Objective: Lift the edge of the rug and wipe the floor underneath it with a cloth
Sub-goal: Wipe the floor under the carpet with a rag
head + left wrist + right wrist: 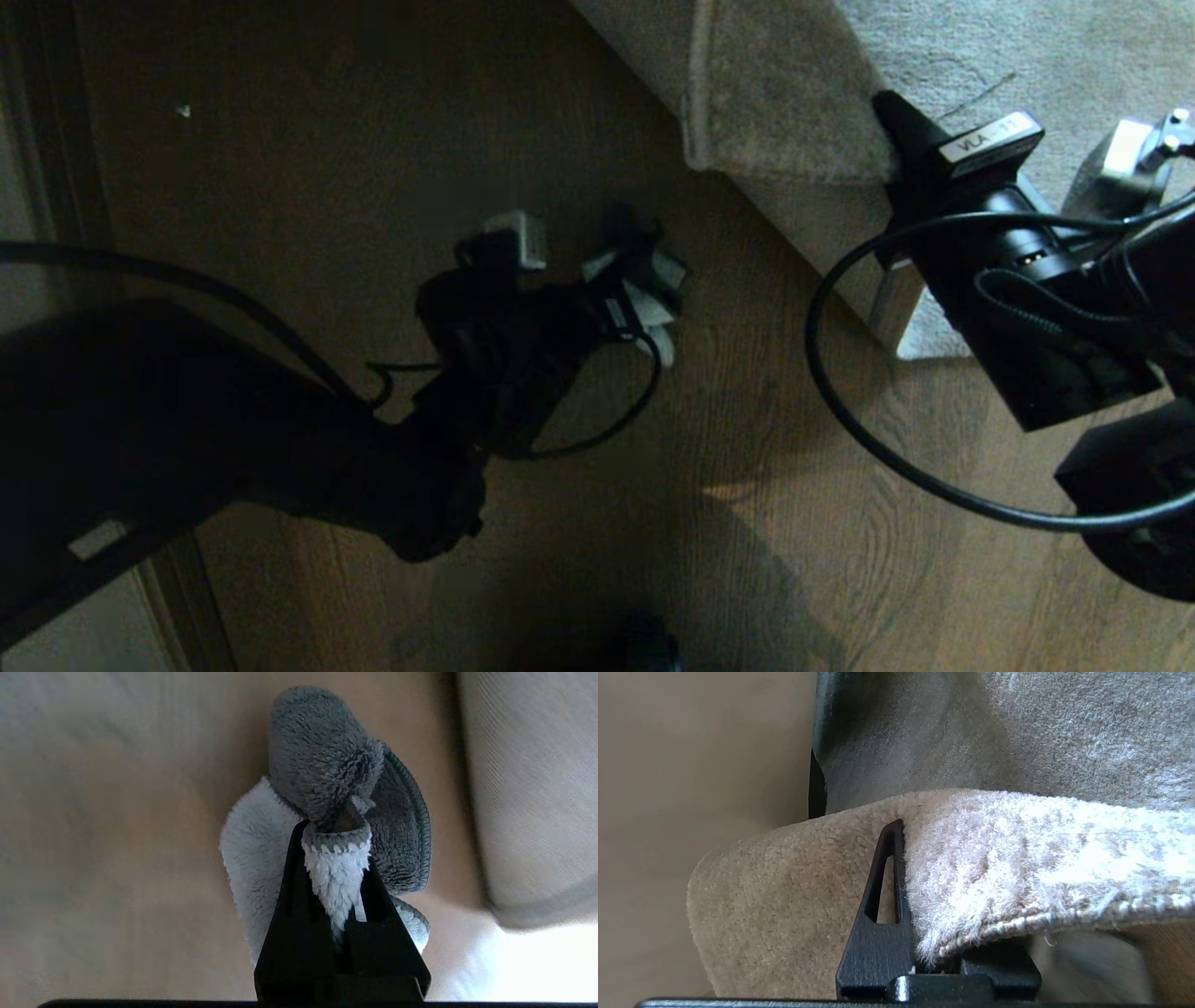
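I can make out my left gripper (644, 289) in the head view only as a dark shape; cloth (653, 299) there is just pale scraps. Left wrist view: cloth (327, 812) hides where the fingers meet, floor (117, 835) blurred. Right wrist view: rug edge (994, 891) covers one finger of my right gripper (924, 952), only the other finger (882, 896) shows. Head view cuts off the right arm at the frame edge, and only one of its fingers shows, on top of the rug.

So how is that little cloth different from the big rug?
The cloth is small, bunched and two-toned, dark grey and pale; the rug is large and one beige-grey. The left gripper holds the whole cloth, the right gripper only the rug edge. Both are fluffy.
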`<state>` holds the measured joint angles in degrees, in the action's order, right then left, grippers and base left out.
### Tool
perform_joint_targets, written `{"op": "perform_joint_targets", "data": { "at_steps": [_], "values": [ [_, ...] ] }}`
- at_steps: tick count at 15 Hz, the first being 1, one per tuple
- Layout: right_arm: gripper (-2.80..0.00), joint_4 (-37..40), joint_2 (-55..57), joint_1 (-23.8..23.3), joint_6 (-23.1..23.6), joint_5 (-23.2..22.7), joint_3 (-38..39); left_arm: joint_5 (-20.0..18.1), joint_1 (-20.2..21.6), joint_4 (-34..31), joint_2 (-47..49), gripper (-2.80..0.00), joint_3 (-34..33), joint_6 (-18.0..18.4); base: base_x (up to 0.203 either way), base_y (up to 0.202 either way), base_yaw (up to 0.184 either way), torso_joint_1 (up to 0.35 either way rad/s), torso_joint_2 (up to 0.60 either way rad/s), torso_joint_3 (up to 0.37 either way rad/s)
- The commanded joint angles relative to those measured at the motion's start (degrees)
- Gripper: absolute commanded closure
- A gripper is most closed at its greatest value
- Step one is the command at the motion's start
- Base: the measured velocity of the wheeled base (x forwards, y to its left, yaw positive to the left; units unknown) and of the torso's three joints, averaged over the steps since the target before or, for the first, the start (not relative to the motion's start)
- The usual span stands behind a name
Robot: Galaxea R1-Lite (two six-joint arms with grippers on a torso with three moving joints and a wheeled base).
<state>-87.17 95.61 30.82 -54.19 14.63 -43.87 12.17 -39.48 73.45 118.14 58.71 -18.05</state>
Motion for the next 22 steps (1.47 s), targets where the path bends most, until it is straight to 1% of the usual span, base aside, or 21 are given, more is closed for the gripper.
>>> {"op": "perform_joint_targets", "data": {
  "at_steps": [1,5,9,11,12,15,17,20,21,22],
  "values": [
    [0.00,-2.78,-0.18,0.03,-0.31,0.14,0.54,0.05,2.99,0.47,-0.84,0.00,1.39,0.15,0.000,0.000,0.000,0.000,0.00,0.000],
    [0.00,-2.78,-0.69,0.03,-0.39,-0.04,1.42,0.05,6.82,0.47,-3.51,0.00,1.50,0.21,0.000,0.000,0.000,0.000,0.00,0.000],
    [0.00,-2.78,-0.51,0.03,-0.39,-0.74,1.25,0.09,9.35,0.47,-7.00,0.00,0.96,0.28,0.000,0.000,0.000,0.000,0.00,0.000],
    [0.00,-2.78,-0.60,-0.06,-0.44,-1.84,1.41,0.14,10.20,0.47,-9.16,0.00,-0.31,0.31,0.000,0.000,0.000,0.000,0.00,0.000],
    [0.00,-2.78,-0.60,-0.06,-0.48,-1.93,1.39,0.14,10.53,0.47,-10.63,0.00,-2.07,0.37,0.000,0.000,0.000,0.000,0.00,0.000],
    [0.00,-2.78,-0.58,-0.06,-0.48,-2.41,1.33,0.14,10.98,1.00,-15.38,0.00,-9.26,0.46,0.000,0.000,0.000,0.000,0.00,0.000],
    [0.00,-2.78,-0.51,-0.06,-0.57,-2.41,1.33,-0.02,10.95,1.65,-19.02,0.00,-16.49,0.45,0.000,0.000,0.000,0.000,0.00,0.000],
    [0.00,-2.78,-0.51,-0.06,-0.57,-2.41,1.33,-0.39,10.71,1.84,-24.38,0.00,-29.13,0.42,0.000,0.000,0.000,0.000,0.00,0.000],
    [0.00,-2.78,-0.43,-0.12,-0.57,-2.41,1.25,-0.50,10.38,1.86,-25.72,0.00,-32.86,0.45,0.000,0.000,0.000,0.000,0.00,0.000],
    [0.00,-2.78,-0.51,-0.28,-0.57,-2.41,1.25,-0.59,8.96,1.82,-26.77,0.00,-35.69,0.45,0.000,0.000,0.000,0.000,0.00,0.000]
  ]
}}
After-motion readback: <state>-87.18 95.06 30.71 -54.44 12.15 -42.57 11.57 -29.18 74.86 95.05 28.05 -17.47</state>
